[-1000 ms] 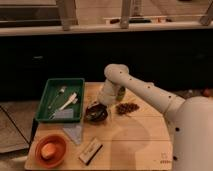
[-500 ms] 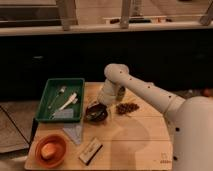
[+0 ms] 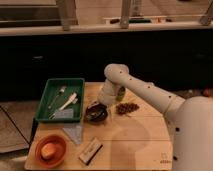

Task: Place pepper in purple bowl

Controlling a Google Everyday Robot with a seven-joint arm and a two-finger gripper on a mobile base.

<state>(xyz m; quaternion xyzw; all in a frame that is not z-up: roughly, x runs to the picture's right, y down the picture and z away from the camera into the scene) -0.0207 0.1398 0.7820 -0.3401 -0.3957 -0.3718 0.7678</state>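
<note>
Camera view. The small round glossy purplish-black bowl sits near the middle of the light wooden table, just right of the green rectangular plastic tray that holds pale cutlery. The gripper hangs at the bowl's upper right rim; whether it touches the rim cannot be determined. Whether its fingers are spread or pressed together cannot be determined, and no pepper can be made out in them or inside the bowl. The pepper's location is therefore unconfirmed.

Risks, as judged from this position:
- The gripper stands over the rim rather than the bowl's centre. A release here could drop the item onto the rim and let it roll onto the table.
- The bowl is light and glossy. A downward or sideways contact at the rim could tip it or push it toward the tray.
- A cluster of small brown pieces lies just right of the bowl, below the wrist; a sweep of the arm on withdrawal could scatter it.

Arm pose: the white arm enters from the lower right, rises leftward to a rounded elbow joint above the table's far edge, then turns down steeply, so the wrist points almost straight at the table.

Elsewhere: a bright orange bowl with a pale round item stands at the front left corner, well apart from the gripper; a small flat brown block lies near the front edge.
</note>
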